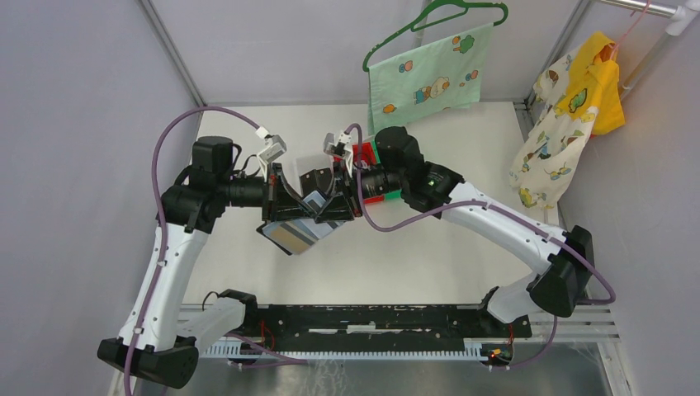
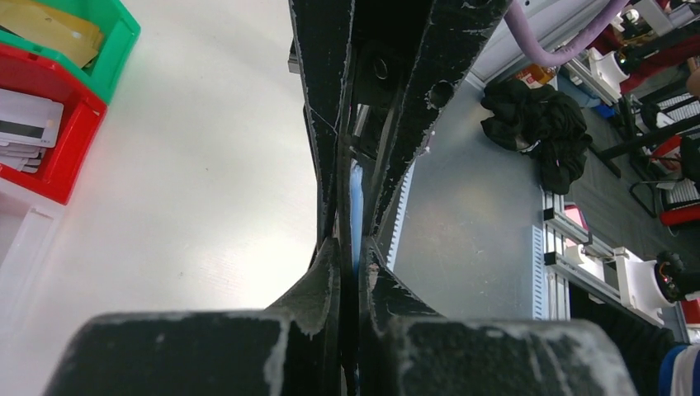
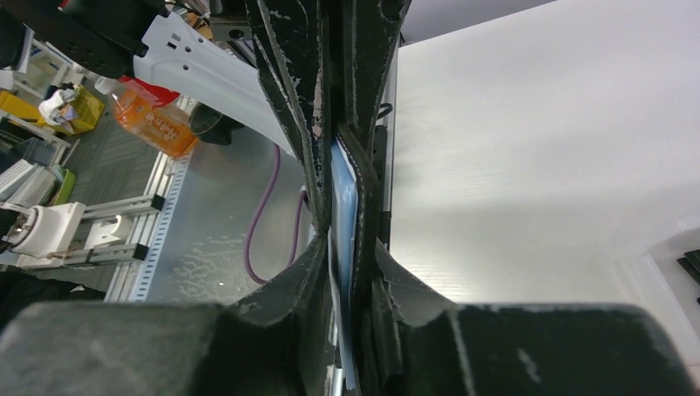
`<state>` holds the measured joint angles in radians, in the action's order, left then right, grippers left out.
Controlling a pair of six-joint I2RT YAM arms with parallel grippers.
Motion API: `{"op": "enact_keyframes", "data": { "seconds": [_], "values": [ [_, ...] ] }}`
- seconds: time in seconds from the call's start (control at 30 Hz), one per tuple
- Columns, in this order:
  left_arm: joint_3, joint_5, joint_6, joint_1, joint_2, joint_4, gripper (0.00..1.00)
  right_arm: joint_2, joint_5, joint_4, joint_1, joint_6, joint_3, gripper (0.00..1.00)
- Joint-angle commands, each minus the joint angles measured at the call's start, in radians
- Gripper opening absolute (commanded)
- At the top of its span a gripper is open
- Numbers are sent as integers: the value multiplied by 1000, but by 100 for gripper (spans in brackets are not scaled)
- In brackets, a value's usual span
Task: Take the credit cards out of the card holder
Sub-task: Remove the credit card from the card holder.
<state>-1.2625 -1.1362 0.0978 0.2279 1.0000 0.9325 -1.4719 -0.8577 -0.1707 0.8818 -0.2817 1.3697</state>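
My left gripper [image 2: 345, 247] is pinched tight on one flap of the card holder [image 1: 318, 188] and my right gripper [image 3: 342, 239] on the other. The holder is spread open over the middle of the bench [image 1: 462, 264], with its coloured card slots showing on the near-edge side.

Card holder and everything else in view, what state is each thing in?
card holder, open, held up between both grippers
credit cards, in the red bin
left gripper, shut on the card holder
right gripper, shut on the card holder
red bin, holding whitish cards
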Motion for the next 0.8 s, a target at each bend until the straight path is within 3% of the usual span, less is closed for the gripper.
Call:
{"op": "enact_keyframes", "data": {
  "seconds": [0.0,0.1,0.23,0.47,0.77],
  "values": [
    [-21,-50,-7,6,-6,-14,2,50,-32,131,0,-5,2,32],
    [-23,-43,-114,7,-15,-104,2,99,-40,241,-14,-61,-80,51],
    [-7,-28,-334,6,-49,-308,2,208,-26,465,-38,-184,-260,65],
    [51,43,-671,7,-103,-645,2,301,108,920,-46,-469,-508,65],
    [54,63,-769,7,-120,-707,2,237,287,1362,-46,-766,-638,62]
  ]
}}
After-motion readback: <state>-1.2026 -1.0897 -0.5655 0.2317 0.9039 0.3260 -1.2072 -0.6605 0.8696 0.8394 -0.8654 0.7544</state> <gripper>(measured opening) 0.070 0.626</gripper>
